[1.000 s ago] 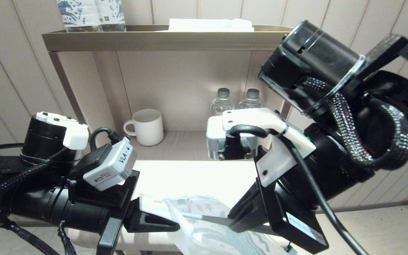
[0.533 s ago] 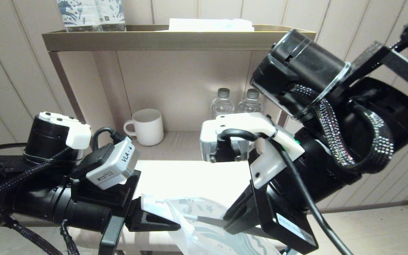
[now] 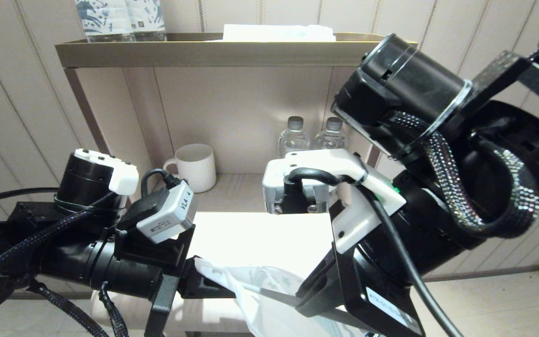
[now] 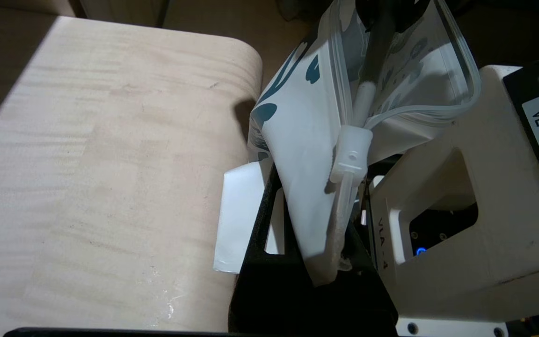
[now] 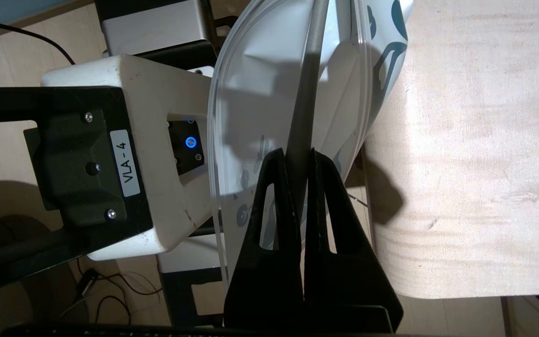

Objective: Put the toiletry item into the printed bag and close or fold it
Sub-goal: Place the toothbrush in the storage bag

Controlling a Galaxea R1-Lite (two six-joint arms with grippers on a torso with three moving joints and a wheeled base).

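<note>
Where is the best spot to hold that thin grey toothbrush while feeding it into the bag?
By the handle's back end, coming in along its length: the right gripper already pinches the toothbrush there, leaving the front free to enter the printed bag, whose edge the left gripper clamps.

Right gripper (image 5: 300, 161) fingers clamped on grey toothbrush (image 5: 308, 84), poking into printed bag (image 5: 255, 93) mouth

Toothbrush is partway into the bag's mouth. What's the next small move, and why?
Probably keep the right tool shut on the toothbrush and slide it deeper along its own length. The grey handle already passes between the zip strips of the printed bag, whose end the left tool pinches shut off the table edge, but much of the handle remains outside.
</note>
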